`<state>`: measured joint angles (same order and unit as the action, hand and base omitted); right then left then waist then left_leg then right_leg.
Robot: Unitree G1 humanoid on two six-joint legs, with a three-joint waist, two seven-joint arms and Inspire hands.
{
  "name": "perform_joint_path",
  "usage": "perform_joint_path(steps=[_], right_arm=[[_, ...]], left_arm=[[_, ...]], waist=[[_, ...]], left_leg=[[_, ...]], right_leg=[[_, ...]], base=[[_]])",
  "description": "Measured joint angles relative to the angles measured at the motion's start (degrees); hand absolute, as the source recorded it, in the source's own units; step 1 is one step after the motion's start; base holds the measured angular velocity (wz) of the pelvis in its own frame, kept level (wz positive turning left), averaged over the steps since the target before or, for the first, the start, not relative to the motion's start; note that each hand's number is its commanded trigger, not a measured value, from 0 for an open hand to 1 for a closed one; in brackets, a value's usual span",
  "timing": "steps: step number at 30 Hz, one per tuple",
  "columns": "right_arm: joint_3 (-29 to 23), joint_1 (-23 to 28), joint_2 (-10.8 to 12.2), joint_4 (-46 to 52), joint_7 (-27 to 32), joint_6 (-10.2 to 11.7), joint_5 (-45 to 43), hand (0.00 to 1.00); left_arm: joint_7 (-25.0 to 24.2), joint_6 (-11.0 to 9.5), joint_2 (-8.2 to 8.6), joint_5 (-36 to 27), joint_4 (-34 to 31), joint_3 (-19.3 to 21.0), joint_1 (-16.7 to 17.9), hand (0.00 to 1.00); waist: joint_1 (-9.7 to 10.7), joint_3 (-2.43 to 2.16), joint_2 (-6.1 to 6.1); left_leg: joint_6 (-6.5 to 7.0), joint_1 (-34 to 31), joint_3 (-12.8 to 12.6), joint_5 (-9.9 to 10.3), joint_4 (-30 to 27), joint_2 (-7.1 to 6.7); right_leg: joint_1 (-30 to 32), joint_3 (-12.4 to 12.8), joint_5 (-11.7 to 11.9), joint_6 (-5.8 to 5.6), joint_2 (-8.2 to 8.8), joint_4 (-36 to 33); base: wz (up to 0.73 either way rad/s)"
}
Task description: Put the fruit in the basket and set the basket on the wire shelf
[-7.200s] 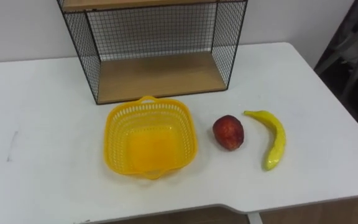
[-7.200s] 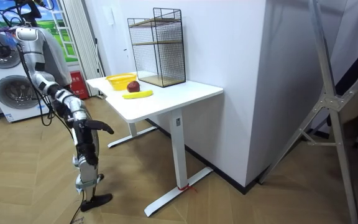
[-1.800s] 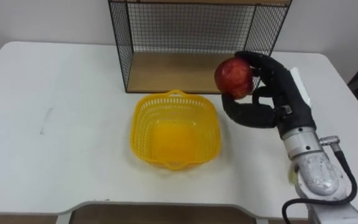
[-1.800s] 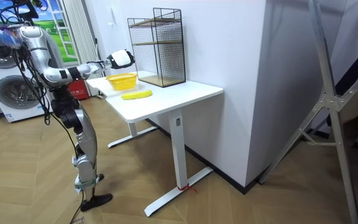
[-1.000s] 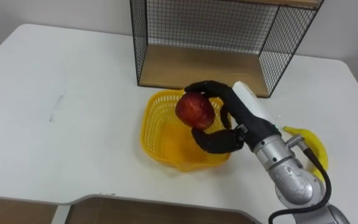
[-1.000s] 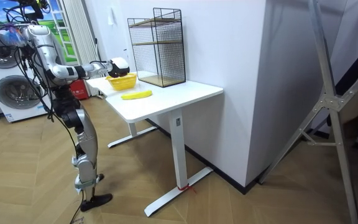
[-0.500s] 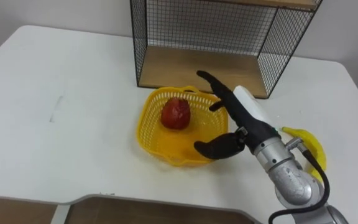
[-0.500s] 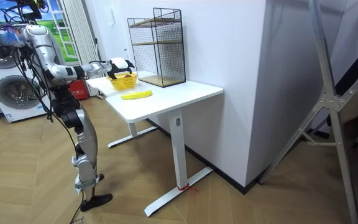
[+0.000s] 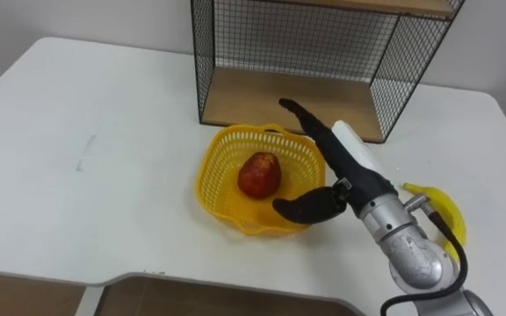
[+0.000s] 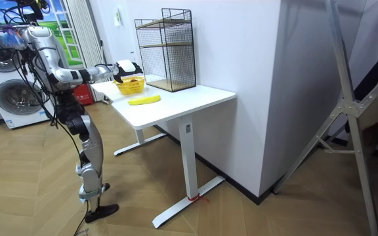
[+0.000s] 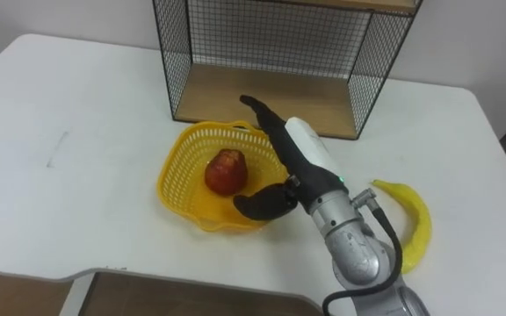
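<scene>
Right hand enters from lower right, fingers straight and spread, grasping nothing, over right rim of yellow basket. Banana lies on white worktop at right edge, partly behind forearm. Red apple rests inside basket, frame centre. Wire shelf stands just beyond basket, top centre.

Bright, even light washes the white table, with only faint soft shadows under the basket and right hand.

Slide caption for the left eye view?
Right hand open at the yellow basket, apple inside; banana on the table, wire shelf behind.
</scene>
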<state>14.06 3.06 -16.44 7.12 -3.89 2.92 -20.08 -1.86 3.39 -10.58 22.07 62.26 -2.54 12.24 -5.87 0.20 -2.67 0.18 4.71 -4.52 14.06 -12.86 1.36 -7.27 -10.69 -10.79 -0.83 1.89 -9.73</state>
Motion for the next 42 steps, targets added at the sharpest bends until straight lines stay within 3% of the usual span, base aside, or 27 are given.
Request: perform_joint_path(steps=[8, 10, 16, 22, 25, 29, 33, 38, 42], right_arm=[[-5.06, -0.01, 0.03, 2.3, 4.14, 0.1, 8.95, 0.0], [-8.67, -0.5, 0.13, 3.11, 6.69, 1.4, 9.92, 0.0], [-15.65, -1.15, 0.11, 3.07, 15.11, 2.05, 11.15, 0.0], [-19.94, -0.26, 0.4, 1.38, 20.24, 2.06, 11.9, 0.0], [-21.27, -0.27, 0.37, -2.49, 21.94, 1.99, 10.23, 0.0], [-21.28, -0.1, 0.24, -8.41, 22.1, 1.48, 8.55, 0.0], [-21.1, 1.22, 0.25, -12.07, 21.54, -1.24, 7.95, 0.0], [-20.67, 1.8, 0.25, -13.64, 19.96, -2.24, 8.03, 0.0], [-19.51, 1.76, 0.24, -17.39, 16.97, -2.68, 8.0, 0.0]], left_arm=[[2.08, -0.1, 0.16, -0.14, 0.08, 0.01, 1.33, 0.0], [2.51, -0.26, 0.21, -0.04, 0.07, 0.65, 1.52, 0.0], [2.37, -0.51, 0.38, 0.13, -0.25, 2.89, 3.36, 0.0], [2.33, -0.41, 0.5, -0.03, -0.55, 6.93, 4.24, 0.0], [2.46, -0.39, 0.44, -0.15, -0.79, 7.06, 4.29, 0.0], [2.71, 0.42, 0.45, -0.1, -0.4, 6.86, 3.68, 0.0], [2.88, 1.72, 0.51, 0.03, -0.61, 6.86, 3.18, 0.0], [2.89, 2.56, 0.85, 0.0, -2.08, 6.88, 3.53, 0.0], [2.88, 2.65, 0.91, 0.01, -3.13, 6.92, 3.53, 0.0]], waist=[[1.2, -0.11, 0.26], [1.95, -0.17, 0.27], [3.38, -0.28, 0.51], [4.42, -0.51, 0.25], [4.71, -0.51, 0.15], [5.28, -0.31, 0.1], [5.44, -0.41, 0.03], [5.37, -0.58, 0.57], [4.97, -0.52, 0.25]], left_leg=[[0.01, 0.12, -0.25, 0.0, -0.19, 0.0], [0.01, 0.09, -0.31, 0.0, 0.15, 0.0], [0.01, 0.93, -1.38, 0.0, 0.9, 0.05], [0.06, 1.11, -1.52, -0.03, 1.14, 0.05], [0.08, 1.74, -1.57, -0.05, 1.07, 0.03], [0.07, 1.91, -1.65, -0.05, 1.07, 0.05], [0.08, 1.33, -1.83, -0.04, 1.27, 0.06], [0.08, 1.2, -2.46, -0.05, 1.1, 0.09], [0.08, 1.98, -2.61, -0.05, 1.26, 0.09]], right_leg=[[0.09, 0.5, 0.0, 0.0, 0.01, -0.12], [0.06, 0.38, 0.0, 0.0, 0.02, -0.15], [-0.02, 1.25, 0.01, -0.01, -0.05, -0.13], [-0.08, 1.38, 0.01, -0.02, -0.05, -0.05], [-0.49, 1.47, 0.01, -0.02, -0.04, -0.05], [-0.54, 1.51, 0.01, -0.02, -0.04, -0.04], [0.22, 1.65, 0.01, -0.02, 0.0, -0.34], [0.71, 2.27, 0.01, -0.02, -0.06, -0.35], [0.41, 2.62, 0.01, -0.02, -0.12, -0.08]], base=[[-0.03], [0.0], [-0.09], [-0.01], [0.0], [0.0], [-0.02], [-0.07], [-0.01]])
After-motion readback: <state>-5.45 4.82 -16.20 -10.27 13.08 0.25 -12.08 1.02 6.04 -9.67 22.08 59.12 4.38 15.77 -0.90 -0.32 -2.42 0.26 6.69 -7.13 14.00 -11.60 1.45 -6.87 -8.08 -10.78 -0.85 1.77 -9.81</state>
